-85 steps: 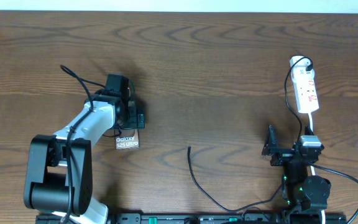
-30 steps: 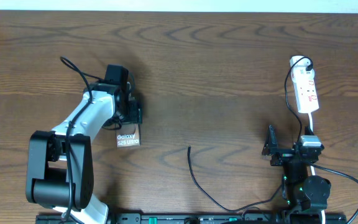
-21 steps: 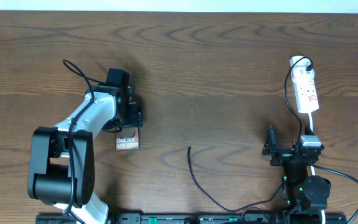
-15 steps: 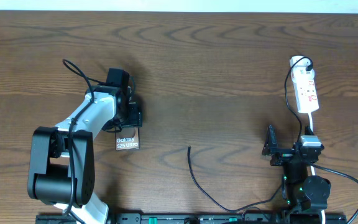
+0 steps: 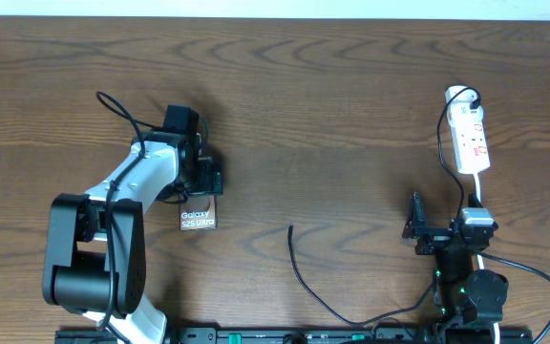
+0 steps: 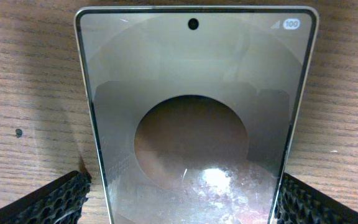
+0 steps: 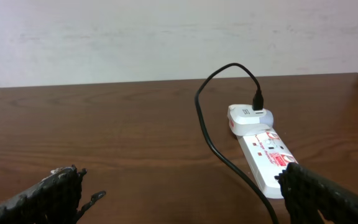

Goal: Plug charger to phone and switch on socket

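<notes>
Two hands, two stories: left hand point(image 5: 206, 179) straddles one end of the phone point(image 6: 194, 112), fingers point(image 6: 61, 199) right at its side edges; it's open, not pinching; right hand point(image 7: 180, 186) gapes wide, holding nothing. Phone lies flat on the counter point(image 5: 332, 115); charger point(image 5: 299, 268) tip loose mid-counter, bare wood all round; power strip point(image 5: 472, 143) far right. Wrist view shows the phone's big circle; overhead only the lettering.
</notes>
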`<action>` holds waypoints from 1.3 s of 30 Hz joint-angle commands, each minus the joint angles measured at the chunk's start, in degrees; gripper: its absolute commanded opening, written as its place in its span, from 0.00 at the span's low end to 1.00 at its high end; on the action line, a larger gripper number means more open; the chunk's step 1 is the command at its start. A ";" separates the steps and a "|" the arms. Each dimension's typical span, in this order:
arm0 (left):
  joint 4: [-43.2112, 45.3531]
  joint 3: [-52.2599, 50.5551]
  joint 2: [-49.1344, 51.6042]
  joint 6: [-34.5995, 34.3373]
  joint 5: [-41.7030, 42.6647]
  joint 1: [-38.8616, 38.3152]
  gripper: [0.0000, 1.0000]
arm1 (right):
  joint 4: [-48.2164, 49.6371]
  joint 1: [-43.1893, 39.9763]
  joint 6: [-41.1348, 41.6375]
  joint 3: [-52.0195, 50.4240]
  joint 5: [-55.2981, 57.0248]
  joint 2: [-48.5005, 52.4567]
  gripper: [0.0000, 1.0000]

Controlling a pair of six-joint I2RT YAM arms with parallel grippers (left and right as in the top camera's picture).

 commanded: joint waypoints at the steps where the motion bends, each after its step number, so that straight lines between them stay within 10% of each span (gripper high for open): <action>1: -0.48 -0.31 0.70 -0.22 0.57 -0.02 0.96 | -0.26 0.48 -0.68 -0.07 0.44 -0.04 0.99; 39: -2.19 -1.20 0.70 4.09 -0.13 -0.02 1.00 | -0.26 0.48 -0.68 -0.07 0.44 -0.04 0.99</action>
